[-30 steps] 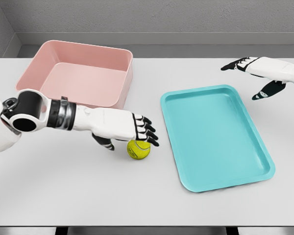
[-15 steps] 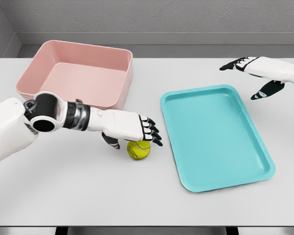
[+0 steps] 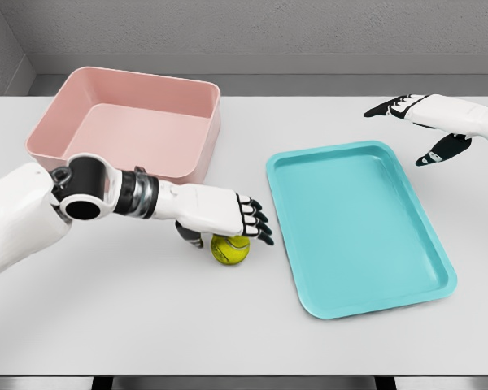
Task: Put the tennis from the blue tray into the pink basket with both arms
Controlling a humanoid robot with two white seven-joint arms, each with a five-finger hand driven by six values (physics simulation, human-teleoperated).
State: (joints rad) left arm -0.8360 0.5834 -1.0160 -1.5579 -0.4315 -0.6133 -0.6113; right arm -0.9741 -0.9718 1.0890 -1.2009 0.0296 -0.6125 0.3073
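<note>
Just above the tennis ball [image 3: 229, 249], hovered as the left hand [image 3: 224, 214], palm down, dark fingers [image 3: 256, 221] spread and reaching toward the tray, thumb [image 3: 189, 234] tucked low on the near-left side of the ball, nothing yet clasped. Lay directly beneath the palm and fingertips, on the bare white table [image 3: 146, 325], between the pink basket [image 3: 130, 122] and the blue tray [image 3: 358, 227], outside both. Judged the nearer hand by far, with only a short drop and a closing of fingers called for; being round, offered no long axis to line up with. Stood up and to the left of the ball, beyond the forearm, as the basket, near. Hung well apart past the tray's far right corner as the right hand [image 3: 423, 122], fingers loosely extended, holding nothing.
</note>
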